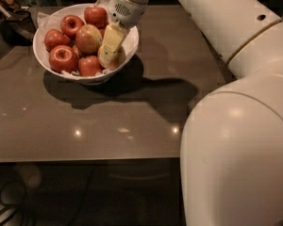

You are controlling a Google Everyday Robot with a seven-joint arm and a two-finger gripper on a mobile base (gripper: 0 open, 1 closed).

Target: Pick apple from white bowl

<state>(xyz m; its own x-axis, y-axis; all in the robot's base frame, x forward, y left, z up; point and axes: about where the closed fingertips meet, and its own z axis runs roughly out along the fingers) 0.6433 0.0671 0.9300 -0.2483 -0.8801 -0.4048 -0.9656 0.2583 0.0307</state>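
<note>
The white bowl [42, 55] stands at the table's back left, with crumpled white paper at its rim. It holds several apples. The pale yellow-tan apple [118, 62] lies at the bowl's right side. My gripper [109, 54] reaches down from above into the bowl's right side, directly onto this pale apple, and covers much of it. A larger red-and-yellow streaked apple [88, 37] lies just left of the gripper. Deep red apples [62, 58] fill the bowl's left and back.
The brown table [85, 121] stretches forward to its front edge. Dark clutter [9, 8] sits beyond the table's back left corner. My white arm and body [236, 126] fill the right side. Cables [4, 206] lie on the floor at bottom left.
</note>
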